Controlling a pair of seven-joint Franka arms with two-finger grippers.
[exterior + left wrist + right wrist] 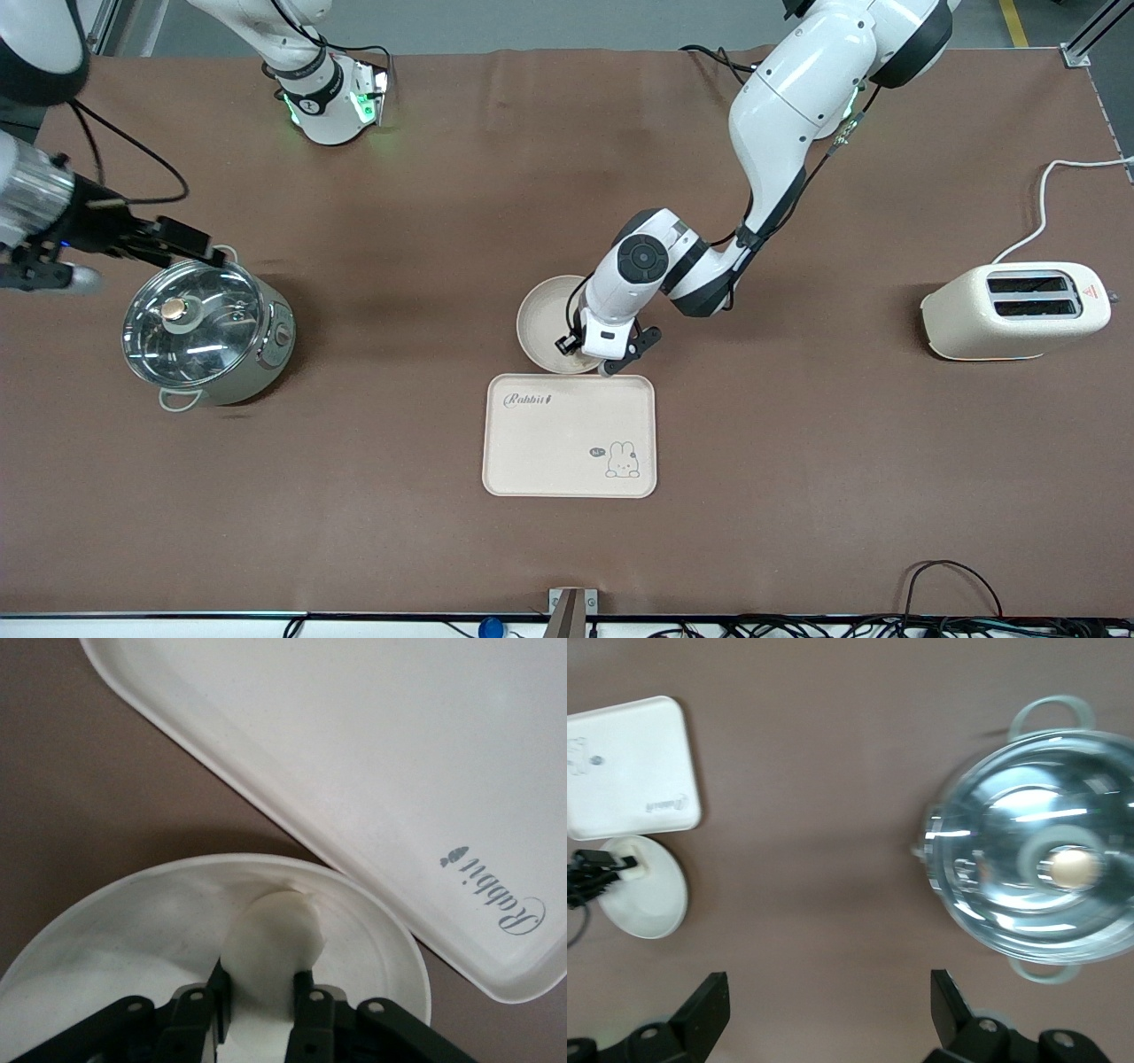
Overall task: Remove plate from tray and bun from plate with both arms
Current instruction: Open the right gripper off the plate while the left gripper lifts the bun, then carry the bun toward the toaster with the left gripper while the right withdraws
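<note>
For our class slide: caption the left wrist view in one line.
Left pincer grips the bun on the plate beside the tray.

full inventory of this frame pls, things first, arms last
plate: 1, cream, on the table, off the tray, farther from the front camera than it
bun: 1, pale cream, on the plate, between the left gripper's fingers
tray: 1, cream, mid-table
pot: 1, pale grey-green with glass lid, toward the right arm's end
toaster: 1, cream, toward the left arm's end
left gripper: black, shut on the bun, over the plate
right gripper: black, open, moving near the pot
</note>
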